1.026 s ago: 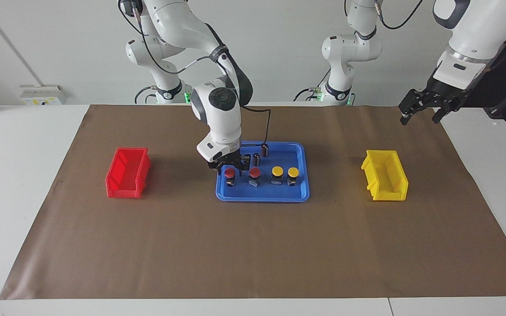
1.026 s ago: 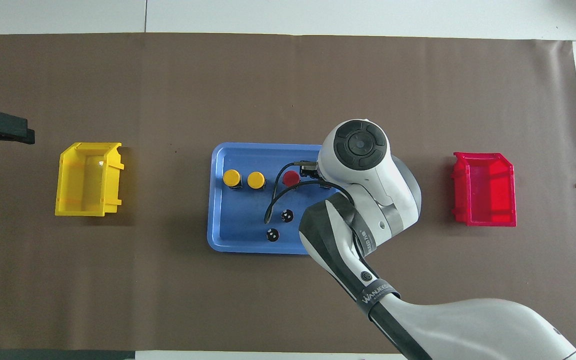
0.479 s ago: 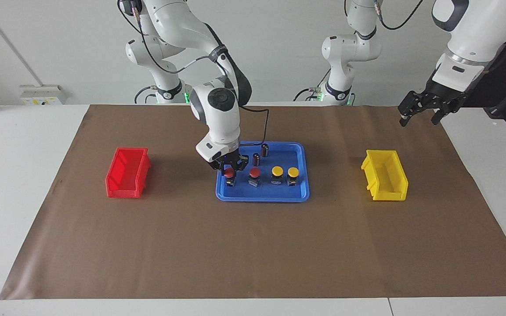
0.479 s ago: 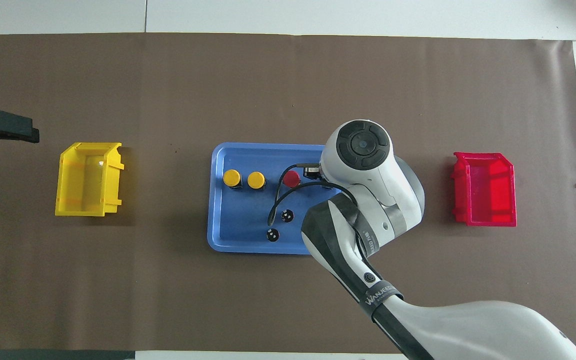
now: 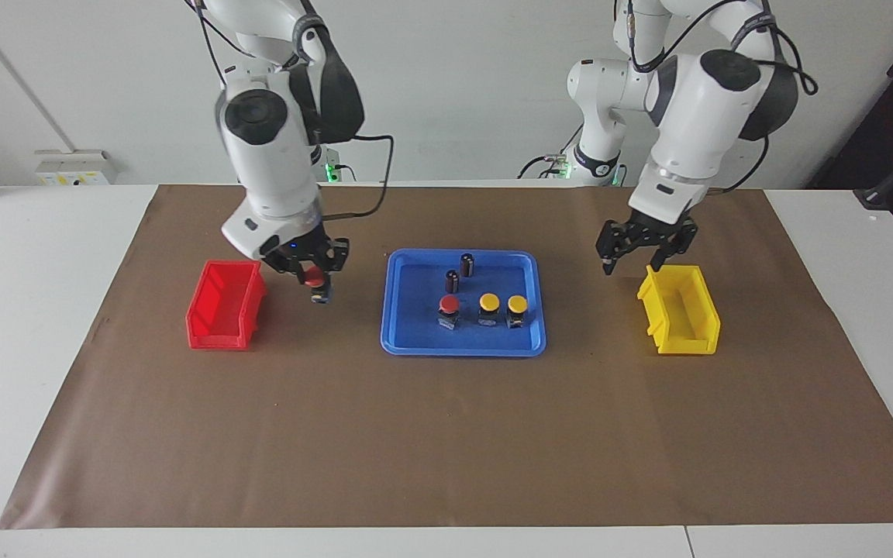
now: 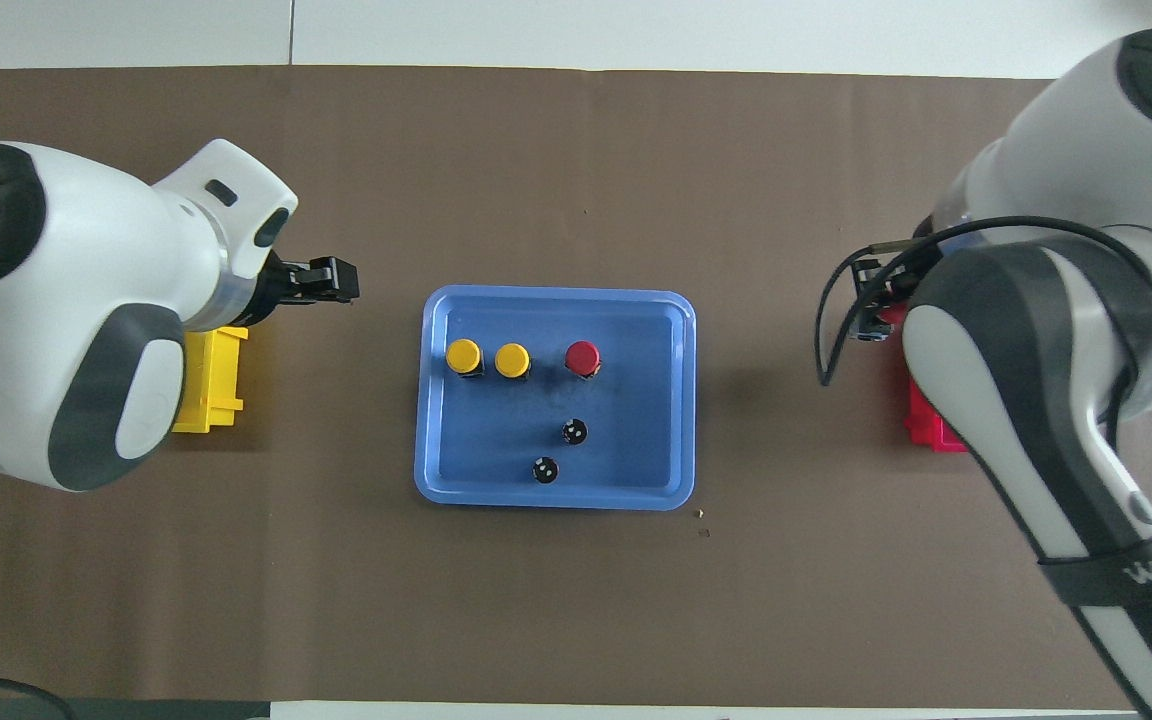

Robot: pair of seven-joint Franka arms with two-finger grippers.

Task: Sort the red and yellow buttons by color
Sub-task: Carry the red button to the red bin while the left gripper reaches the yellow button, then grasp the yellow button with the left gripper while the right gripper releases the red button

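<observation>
My right gripper [image 5: 315,280] is shut on a red button [image 5: 315,284] and holds it in the air over the brown mat, between the red bin [image 5: 218,333] and the blue tray [image 5: 415,333], close to the bin. In the overhead view this gripper [image 6: 874,318] is mostly hidden by its arm. The tray [image 6: 496,450] holds one red button [image 5: 449,304] [image 6: 582,357] and two yellow buttons [image 5: 489,302] [image 5: 518,304], in a row. My left gripper [image 5: 632,252] [image 6: 331,282] is open and empty over the mat, between the tray and the yellow bin [image 5: 683,341].
Two dark silver-topped cylinders [image 5: 467,265] [image 5: 453,280] stand in the tray, nearer to the robots than the buttons. In the overhead view the arms cover much of the yellow bin [image 6: 208,390] and most of the red bin [image 6: 926,430].
My right gripper has lifted a red button out of the tray and carried it toward the red bin. My left gripper has swung in from the table's end to beside the yellow bin.
</observation>
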